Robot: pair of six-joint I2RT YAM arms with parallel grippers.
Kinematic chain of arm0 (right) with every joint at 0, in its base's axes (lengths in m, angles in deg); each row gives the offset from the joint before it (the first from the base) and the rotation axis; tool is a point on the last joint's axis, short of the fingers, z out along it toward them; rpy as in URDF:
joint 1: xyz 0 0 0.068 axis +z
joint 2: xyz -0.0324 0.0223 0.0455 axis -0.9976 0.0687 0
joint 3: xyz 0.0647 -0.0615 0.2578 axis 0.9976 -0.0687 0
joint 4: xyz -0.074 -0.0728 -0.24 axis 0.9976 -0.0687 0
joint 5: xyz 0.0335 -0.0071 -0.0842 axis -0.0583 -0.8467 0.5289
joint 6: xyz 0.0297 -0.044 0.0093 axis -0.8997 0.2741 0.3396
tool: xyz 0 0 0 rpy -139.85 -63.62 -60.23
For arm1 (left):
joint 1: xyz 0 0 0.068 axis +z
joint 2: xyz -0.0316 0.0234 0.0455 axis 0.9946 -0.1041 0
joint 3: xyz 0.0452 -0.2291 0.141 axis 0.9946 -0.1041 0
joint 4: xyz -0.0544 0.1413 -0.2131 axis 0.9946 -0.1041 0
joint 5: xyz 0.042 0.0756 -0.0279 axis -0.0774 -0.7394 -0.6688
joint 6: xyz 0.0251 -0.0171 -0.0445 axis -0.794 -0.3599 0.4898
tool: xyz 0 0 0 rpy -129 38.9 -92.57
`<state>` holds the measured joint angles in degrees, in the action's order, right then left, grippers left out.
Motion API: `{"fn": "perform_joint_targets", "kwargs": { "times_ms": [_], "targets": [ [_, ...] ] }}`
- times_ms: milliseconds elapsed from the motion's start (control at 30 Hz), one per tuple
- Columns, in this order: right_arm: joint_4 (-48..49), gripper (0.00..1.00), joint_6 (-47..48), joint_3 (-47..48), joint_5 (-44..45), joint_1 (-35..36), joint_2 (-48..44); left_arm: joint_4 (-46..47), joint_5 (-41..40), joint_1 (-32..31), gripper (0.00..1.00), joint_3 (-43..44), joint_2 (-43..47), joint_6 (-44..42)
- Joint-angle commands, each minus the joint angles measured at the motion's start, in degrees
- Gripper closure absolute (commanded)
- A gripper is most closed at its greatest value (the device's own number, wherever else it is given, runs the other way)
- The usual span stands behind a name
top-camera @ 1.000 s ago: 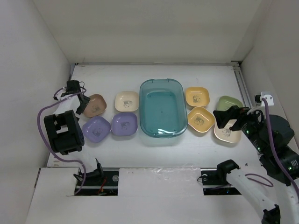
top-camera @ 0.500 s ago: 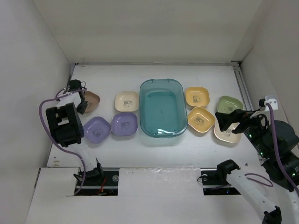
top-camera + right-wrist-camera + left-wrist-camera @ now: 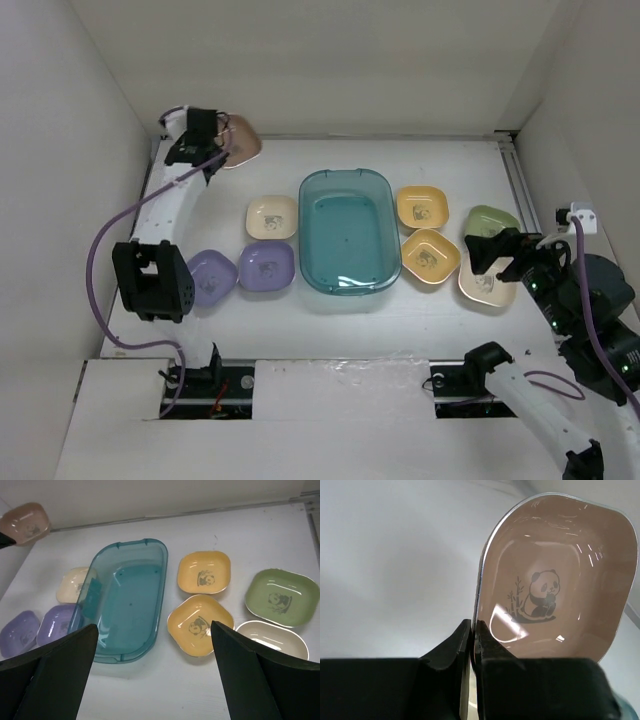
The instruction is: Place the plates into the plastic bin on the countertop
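My left gripper (image 3: 212,135) is raised at the back left corner, shut on the rim of the brown plate (image 3: 242,146). The wrist view shows the jaws (image 3: 474,630) pinching that rim, with the panda plate (image 3: 555,590) tilted in the air. The empty teal plastic bin (image 3: 347,240) sits mid-countertop (image 3: 300,170). A cream plate (image 3: 272,217) and two purple plates (image 3: 267,265) (image 3: 208,277) lie to its left. Two yellow plates (image 3: 421,207) (image 3: 430,255), a green plate (image 3: 490,220) and a cream plate (image 3: 485,288) lie to its right. My right gripper (image 3: 492,256) hovers open over these, holding nothing (image 3: 152,630).
White walls enclose the countertop on three sides. A metal rail (image 3: 520,185) runs along the right edge, with a white fitting (image 3: 572,212) beside it. The left arm's purple cable (image 3: 100,250) loops near the left wall.
The left gripper closed on the brown plate's rim and lifted it from the counter up toward the back left corner. The right gripper stayed open and barely moved.
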<state>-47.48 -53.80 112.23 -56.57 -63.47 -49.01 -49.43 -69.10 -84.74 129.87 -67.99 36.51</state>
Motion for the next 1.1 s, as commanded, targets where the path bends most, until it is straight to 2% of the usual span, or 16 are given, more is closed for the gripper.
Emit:
{"fn": "perform_joint_targets", "kwargs": {
  "times_ms": [0, 33, 133, 233, 367, 467, 567, 700, 733, 767, 867, 900, 1000, 1033, 1067],
  "targets": [
    [1.6, 0.0, -3.4, -0.5, 7.3, 0.4, 3.4, -1.5, 4.5, -9.5, 1.0, 3.9, 5.8, -6.8],
    [0.9, 0.0, -4.4, -0.5, 11.1, 0.4, 4.5, -1.5, 4.5, -15.2, 1.0, 3.9, 5.8, -7.3],
    [-1.0, 0.0, -8.3, 0.1, 14.8, 0.4, 9.0, -2.7, 3.7, -23.6, 1.0, 2.6, 5.8, -6.8],
    [0.7, 0.0, -10.4, -0.9, 14.2, 0.4, 9.7, -2.2, 6.3, -27.5, 1.0, 0.8, 5.1, -6.3],
    [5.2, 0.0, -11.0, -5.5, 12.3, 0.4, 9.1, -1.5, 8.1, -31.1, 1.0, -2.0, 3.0, -6.3],
    [7.7, 0.0, -11.7, -8.3, 17.6, 0.4, 11.1, -0.4, 9.8, -32.9, 1.0, -4.9, 1.8, -6.3],
    [11.0, 0.0, -12.4, -8.9, 21.0, -0.2, 17.0, 2.5, 13.2, -33.0, 1.0, -8.0, 1.3, -5.7],
    [18.1, 0.0, -8.4, -8.9, 18.1, -4.6, 25.5, 3.1, 15.2, -33.0, 1.0, -6.3, -2.9, -6.4],
    [19.6, 0.0, -7.5, -8.9, 14.1, -7.9, 27.1, 3.1, 16.0, -33.0, 0.97, -5.0, -3.5, -6.4],
    [20.9, 0.0, -6.7, -8.3, 11.5, -9.7, 28.7, 3.1, 16.6, -33.0, 0.81, -5.0, -4.1, -6.4],
    [24.5, 0.0, -4.4, -4.9, 4.4, -15.3, 35.8, 4.6, 19.6, -33.0, 0.62, -4.4, -4.8, -7.0],
    [26.2, 0.0, -3.3, -4.1, 3.3, -16.1, 39.6, 4.6, 19.6, -33.0, 0.5, -4.4, -4.8, -7.0],
    [27.0, 0.0, -2.2, 0.6, -1.9, -19.1, 46.6, 5.1, 20.2, -33.0, 0.35, -4.9, -3.4, -7.0],
    [27.0, 0.0, -1.4, 2.0, -2.5, -19.6, 51.6, 5.1, 20.8, -33.0, 0.26, -4.9, -2.7, -7.0],
    [27.0, 0.0, -1.4, 3.5, -3.2, -19.6, 54.1, 5.1, 22.0, -33.0, 0.22, -5.5, -0.7, -7.0]
  ]
}}
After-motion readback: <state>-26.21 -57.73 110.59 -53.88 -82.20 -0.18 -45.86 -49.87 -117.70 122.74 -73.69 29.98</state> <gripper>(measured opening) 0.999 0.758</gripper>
